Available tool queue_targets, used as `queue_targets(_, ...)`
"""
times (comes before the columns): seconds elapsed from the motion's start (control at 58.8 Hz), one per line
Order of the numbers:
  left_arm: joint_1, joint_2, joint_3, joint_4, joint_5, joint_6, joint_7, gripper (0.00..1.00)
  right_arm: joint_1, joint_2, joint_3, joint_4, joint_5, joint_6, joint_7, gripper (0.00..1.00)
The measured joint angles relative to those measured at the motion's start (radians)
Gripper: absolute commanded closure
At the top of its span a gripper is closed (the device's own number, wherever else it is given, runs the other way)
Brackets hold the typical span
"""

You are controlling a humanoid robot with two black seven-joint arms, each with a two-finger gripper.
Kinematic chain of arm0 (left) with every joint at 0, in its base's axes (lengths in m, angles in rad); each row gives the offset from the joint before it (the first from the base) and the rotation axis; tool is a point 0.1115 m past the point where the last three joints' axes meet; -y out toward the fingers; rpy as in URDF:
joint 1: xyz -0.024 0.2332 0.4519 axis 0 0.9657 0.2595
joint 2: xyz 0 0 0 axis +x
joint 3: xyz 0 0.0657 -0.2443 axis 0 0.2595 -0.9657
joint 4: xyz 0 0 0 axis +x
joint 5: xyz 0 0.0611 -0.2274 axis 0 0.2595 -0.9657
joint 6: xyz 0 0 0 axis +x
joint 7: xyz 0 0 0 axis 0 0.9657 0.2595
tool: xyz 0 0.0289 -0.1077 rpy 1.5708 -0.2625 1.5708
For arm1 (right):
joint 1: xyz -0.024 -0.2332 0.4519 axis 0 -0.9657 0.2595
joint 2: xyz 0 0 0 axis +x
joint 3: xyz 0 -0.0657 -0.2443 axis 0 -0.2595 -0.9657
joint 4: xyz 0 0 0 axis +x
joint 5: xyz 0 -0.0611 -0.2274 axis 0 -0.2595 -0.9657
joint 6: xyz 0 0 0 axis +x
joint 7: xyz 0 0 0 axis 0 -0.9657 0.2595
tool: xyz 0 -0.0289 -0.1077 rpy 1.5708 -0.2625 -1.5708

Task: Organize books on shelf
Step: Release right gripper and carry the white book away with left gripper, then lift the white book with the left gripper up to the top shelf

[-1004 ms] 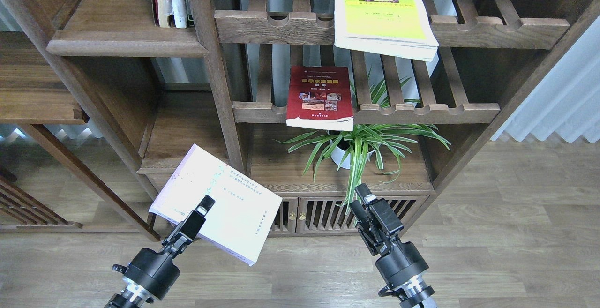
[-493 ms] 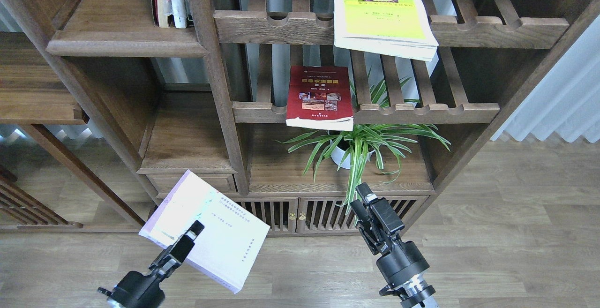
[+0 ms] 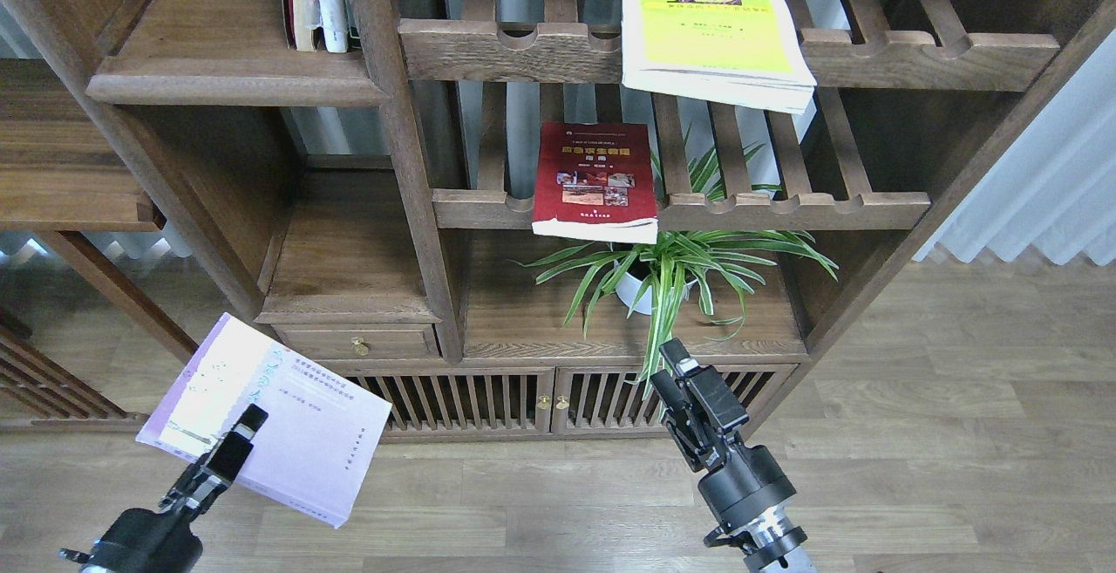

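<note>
One book (image 3: 711, 28) lies on the upper rack (image 3: 924, 54), another (image 3: 595, 176) on the rack below (image 3: 785, 207), above a plant (image 3: 671, 272).

Left arm enters at the lower left corner, forearm angled up and to the right; its left gripper (image 3: 234, 444) is clamped on the near edge of the pale lavender-white book (image 3: 270, 420), one finger lying across the cover. Right arm rises from the bottom edge, leaning left; the right gripper (image 3: 676, 372) points upward, fingers together, holding nothing.
</note>
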Motion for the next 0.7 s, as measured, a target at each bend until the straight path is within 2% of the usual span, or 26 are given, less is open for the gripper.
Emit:
queue_targets(0.255,-0.046,0.051,-0.025,0.000,0.000,0.000,0.007,0.93,0.005,0.004,-0.003,-0.001,-0.001,0.000,0.000,0.20)
queue_targets(0.493,-0.141,0.182,-0.062,0.000,0.000,0.000,0.032,0.93,0.010,0.004,-0.002,-0.023,-0.001,0.000,0.002,0.18)
queue_targets(0.698,-0.169,0.265,-0.068,0.000,0.000,0.000,0.043,0.93,0.037,0.005,-0.002,-0.045,-0.002,0.000,0.002,0.16)
